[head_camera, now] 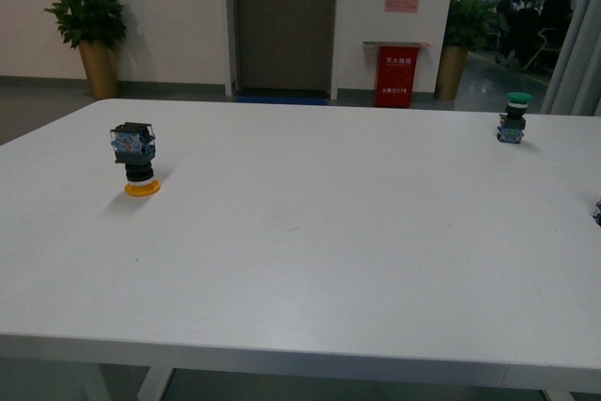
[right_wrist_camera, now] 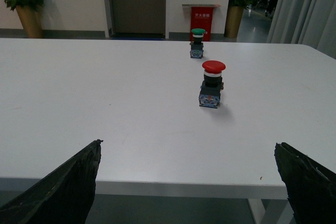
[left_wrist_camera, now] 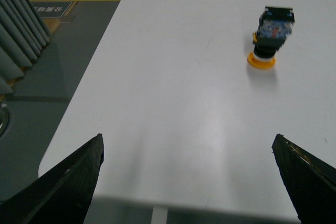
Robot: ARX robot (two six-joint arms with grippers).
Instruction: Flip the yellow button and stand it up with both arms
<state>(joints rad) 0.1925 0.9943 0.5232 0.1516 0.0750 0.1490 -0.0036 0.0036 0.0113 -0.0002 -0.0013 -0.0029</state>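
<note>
The yellow button (head_camera: 136,159) stands upside down on its yellow-orange cap at the left of the white table (head_camera: 310,232), with its bluish contact block on top. It also shows in the left wrist view (left_wrist_camera: 269,38). Neither arm shows in the front view. My left gripper (left_wrist_camera: 186,182) is open and empty above the table's edge, well short of the yellow button. My right gripper (right_wrist_camera: 186,182) is open and empty at the table's near edge.
A green-capped button (head_camera: 514,117) stands upright at the far right of the table; it also shows in the right wrist view (right_wrist_camera: 197,42). A red-capped button (right_wrist_camera: 212,84) stands upright in front of my right gripper. A dark thing (head_camera: 597,211) is cut off at the right edge.
</note>
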